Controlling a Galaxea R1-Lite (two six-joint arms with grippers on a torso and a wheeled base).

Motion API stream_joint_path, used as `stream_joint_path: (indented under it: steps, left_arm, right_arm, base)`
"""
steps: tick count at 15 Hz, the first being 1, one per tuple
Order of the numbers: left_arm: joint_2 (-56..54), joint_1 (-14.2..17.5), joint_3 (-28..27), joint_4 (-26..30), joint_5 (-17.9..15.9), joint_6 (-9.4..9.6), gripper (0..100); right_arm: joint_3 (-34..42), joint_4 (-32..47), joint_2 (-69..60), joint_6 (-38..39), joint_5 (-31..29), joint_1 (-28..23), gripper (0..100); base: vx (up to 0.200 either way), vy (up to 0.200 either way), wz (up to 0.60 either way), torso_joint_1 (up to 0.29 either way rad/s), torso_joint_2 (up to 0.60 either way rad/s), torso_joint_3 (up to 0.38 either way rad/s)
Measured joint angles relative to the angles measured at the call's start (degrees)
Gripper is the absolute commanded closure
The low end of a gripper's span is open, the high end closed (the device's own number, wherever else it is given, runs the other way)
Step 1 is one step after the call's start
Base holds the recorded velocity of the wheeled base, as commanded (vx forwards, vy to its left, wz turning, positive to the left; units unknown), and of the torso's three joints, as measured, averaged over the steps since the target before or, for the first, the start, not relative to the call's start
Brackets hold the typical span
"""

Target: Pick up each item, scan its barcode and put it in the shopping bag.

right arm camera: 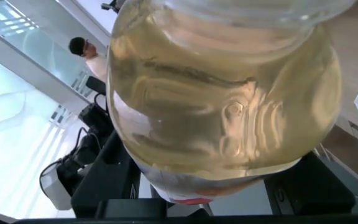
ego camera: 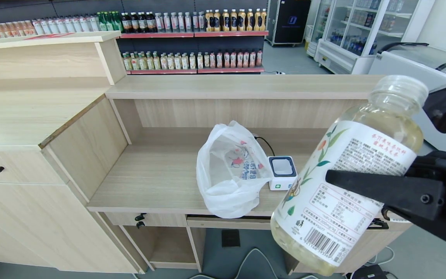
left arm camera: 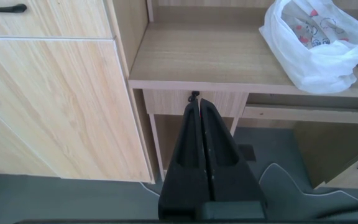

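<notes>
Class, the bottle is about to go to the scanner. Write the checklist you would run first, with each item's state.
1. Right gripper shut on the bottle: ok.
2. Bottle cap on: ok.
3. Barcode turned toward the scanner: not ok, it faces the head camera.
4. Scanner window uncovered: ok.
5. Shopping bag mouth open: ok.
6. Left gripper shut, low beside the desk: ok.

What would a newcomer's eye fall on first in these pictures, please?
A bottle of pale yellow drink looms at the right of the head view, tilted and clamped in the right fingers, its barcode toward the camera. Behind it, a white shopping bag sits on the wooden counter, with a small white scanner beside it.
</notes>
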Motion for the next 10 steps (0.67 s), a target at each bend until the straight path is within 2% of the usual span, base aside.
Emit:
stream_joint_path:
  steps: [10]
  left_arm:
    - [0.0, 0.0, 0.0, 0.0, 0.0, 0.0, 100]
  right_arm:
    - [0.1, -0.1, 0.2, -0.2, 0.0, 0.8, 100]
  base:
    - [0.0, 0.0, 0.0, 0.0, 0.0, 0.0]
